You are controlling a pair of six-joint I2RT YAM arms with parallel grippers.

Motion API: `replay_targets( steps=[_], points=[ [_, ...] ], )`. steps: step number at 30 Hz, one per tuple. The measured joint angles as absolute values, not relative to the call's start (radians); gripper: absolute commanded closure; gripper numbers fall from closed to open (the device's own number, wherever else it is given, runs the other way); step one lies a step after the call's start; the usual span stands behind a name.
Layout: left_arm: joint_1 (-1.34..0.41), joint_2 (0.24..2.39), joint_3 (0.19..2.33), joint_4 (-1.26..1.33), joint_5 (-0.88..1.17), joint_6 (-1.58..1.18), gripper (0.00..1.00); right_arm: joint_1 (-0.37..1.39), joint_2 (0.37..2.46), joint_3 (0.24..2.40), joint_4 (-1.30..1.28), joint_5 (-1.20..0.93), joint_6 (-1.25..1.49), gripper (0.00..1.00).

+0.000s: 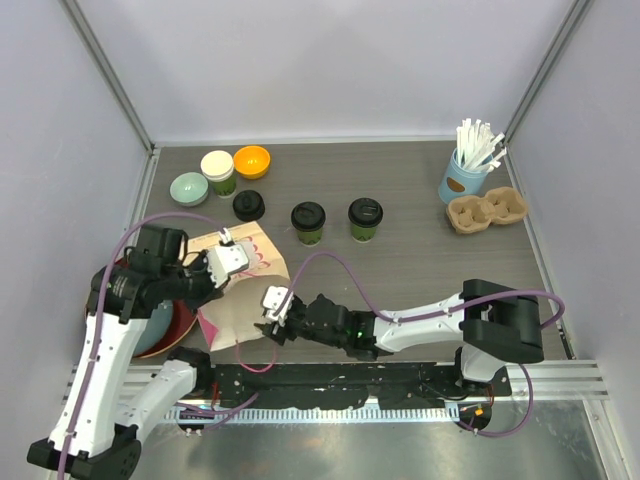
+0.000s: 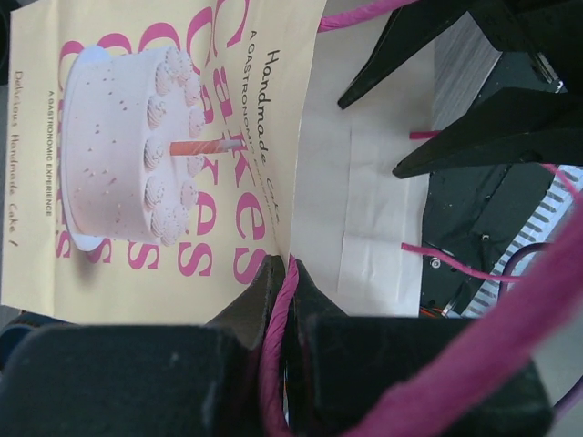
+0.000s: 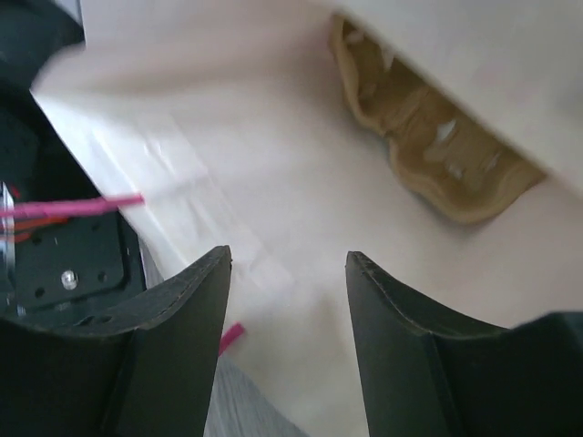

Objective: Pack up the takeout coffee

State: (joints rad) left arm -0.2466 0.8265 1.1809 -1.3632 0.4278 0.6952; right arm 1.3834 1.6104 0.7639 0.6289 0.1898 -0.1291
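Grey wood-grain table [image 1: 420,260] between white walls, with a paper bag [image 1: 240,310] lying at its near-left edge.
The left gripper [image 1: 228,258] is clamped on the bag's pink handle [image 2: 278,309]. The right gripper [image 1: 270,318] sits at the bag mouth, jaws apart. The left green cup [image 1: 308,222] and right green cup [image 1: 365,218], both lidded, stand mid-table, with bare wood on their near side.

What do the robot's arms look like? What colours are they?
The left arm and right arm are white tubes with chunky black joints. Each trails a thin purple cable. A small green light glows on the right arm. The left gripper and right gripper have black fingers that narrow towards the tips.
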Motion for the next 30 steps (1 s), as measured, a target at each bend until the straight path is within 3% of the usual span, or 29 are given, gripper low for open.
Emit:
replay_targets(
  steps=[14, 25, 30],
  points=[
    [-0.247, 0.741, 1.195, -1.361, 0.446, 0.601, 1.0, 1.379, 1.67, 0.825, 0.911, 0.107, -0.165, 0.48],
    [-0.247, 0.741, 1.239, -1.363, 0.45, 0.505, 1.0, 1.377, 1.869, 1.048, 0.681, 0.054, -0.434, 0.44],
    [-0.247, 0.736, 1.239, -1.363, 0.458, 0.477, 1.0, 1.377, 1.881, 1.081, 0.613, 0.125, -0.554, 0.35]
  ],
)
